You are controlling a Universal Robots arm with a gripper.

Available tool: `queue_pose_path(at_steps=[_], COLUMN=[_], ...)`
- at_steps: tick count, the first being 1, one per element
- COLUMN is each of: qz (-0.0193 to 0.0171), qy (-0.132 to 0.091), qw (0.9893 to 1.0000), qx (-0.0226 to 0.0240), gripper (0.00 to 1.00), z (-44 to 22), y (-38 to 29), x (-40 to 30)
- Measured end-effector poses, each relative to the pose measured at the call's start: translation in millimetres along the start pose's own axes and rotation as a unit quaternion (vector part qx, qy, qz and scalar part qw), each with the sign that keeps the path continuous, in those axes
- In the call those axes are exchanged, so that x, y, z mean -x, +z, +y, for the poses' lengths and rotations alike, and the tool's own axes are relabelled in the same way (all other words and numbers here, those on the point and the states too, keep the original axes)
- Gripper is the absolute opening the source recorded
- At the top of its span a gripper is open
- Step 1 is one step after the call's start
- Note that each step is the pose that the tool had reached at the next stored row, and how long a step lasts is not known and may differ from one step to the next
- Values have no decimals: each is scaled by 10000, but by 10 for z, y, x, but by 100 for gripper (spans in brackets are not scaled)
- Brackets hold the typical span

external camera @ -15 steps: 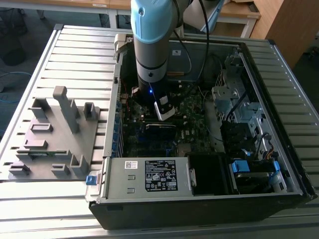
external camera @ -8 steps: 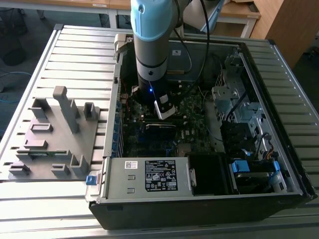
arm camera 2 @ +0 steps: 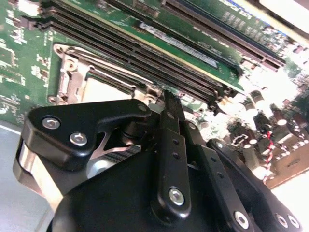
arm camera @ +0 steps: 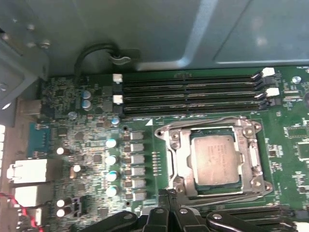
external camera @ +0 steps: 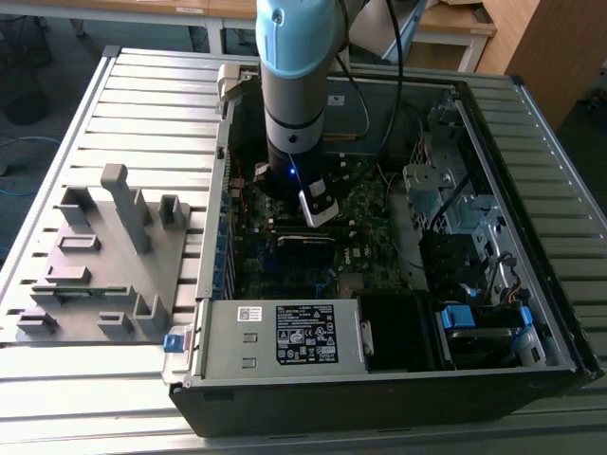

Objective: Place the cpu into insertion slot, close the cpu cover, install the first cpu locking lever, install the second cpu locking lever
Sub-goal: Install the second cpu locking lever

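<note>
Gripper (arm camera: 166, 193): fingers pressed together, empty, at socket's 6 o'clock edge.
Chip (arm camera: 215, 157): dull grey square, seated inside socket (arm camera: 170, 145), cover (arm camera: 251, 150) down.
Surface: green board (arm camera: 72, 145), computer case (external camera: 398, 379), ribbed table (external camera: 95, 398).

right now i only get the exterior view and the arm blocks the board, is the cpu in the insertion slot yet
Observer: Yes. In the first wrist view the cpu lies flat in the insertion slot, metal top up.
Operator: ok and is the cpu cover down
Observer: It looks down. The cpu cover lies flat around the chip, which shows through its window.
Operator: where's the hand then
Observer: The hand is low over the board, at one corner of the cover. I cannot tell whether it touches anything there.
</note>
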State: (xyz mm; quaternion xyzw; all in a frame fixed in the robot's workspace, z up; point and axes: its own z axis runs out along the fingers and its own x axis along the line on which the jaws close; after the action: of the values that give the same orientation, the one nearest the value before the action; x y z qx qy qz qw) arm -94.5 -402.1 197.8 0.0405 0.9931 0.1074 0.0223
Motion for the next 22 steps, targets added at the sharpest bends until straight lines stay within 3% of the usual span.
queue_pose_path(at_steps=[12, 22], qz=[0, -1], qy=[1, -2], qw=[10000, 10000], qx=[0, -8], gripper=[10, 10], z=[56, 267], y=[19, 65], x=[179, 179])
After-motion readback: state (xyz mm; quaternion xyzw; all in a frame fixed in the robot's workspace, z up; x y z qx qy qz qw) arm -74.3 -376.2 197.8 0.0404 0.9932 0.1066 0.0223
